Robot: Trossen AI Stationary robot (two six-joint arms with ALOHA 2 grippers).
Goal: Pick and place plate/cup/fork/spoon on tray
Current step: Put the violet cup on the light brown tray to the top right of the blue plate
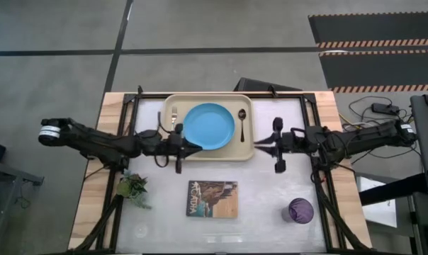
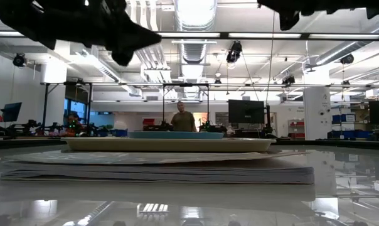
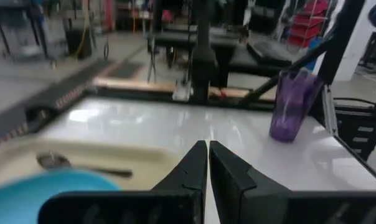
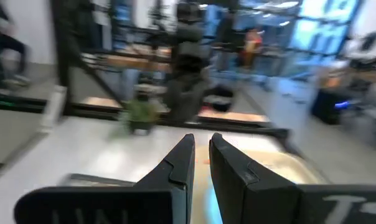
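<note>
Far left on the table: small green plant (image 1: 133,188), well clear of the work. Above it, left gripper (image 1: 178,152) at the tray's near left corner, just beside the plate's edge, fingers (image 3: 194,167) pressed nearly together with nothing between them.

On the tray (image 1: 169,152), reading across: fork (image 1: 175,115) along the left side, plate (image 1: 209,127) in the middle, spoon (image 1: 242,123) on the right side. All three already placed. Seen from table height, tray and plate as thin stacked bands behind the book.

In front of the tray, toward the table's near edge: picture-covered book (image 1: 212,198), flat, apart from everything else.

Right of the tray: right gripper (image 1: 278,147), just off the tray's right rim, above bare table. Fingers (image 4: 178,168) close together, only a narrow gap showing, holding nothing.

Far right and near: cup (image 1: 300,210), upright, open end up, well apart from the tray and on the right arm's side. The one piece left to move, by the look of things.

Likely handling of the cup: light, rigid, translucent plastic, smooth and a little slippery, thin-walled enough to flex under a hard squeeze. Tall for its base, so easy to tip with a sideways nudge. Best hold probably across the wall near mid-height, or one finger inside the rim and one outside, with moderate pressure. Fingers must spread wide first. Free tray space looks scarce, mostly near the corners.
</note>
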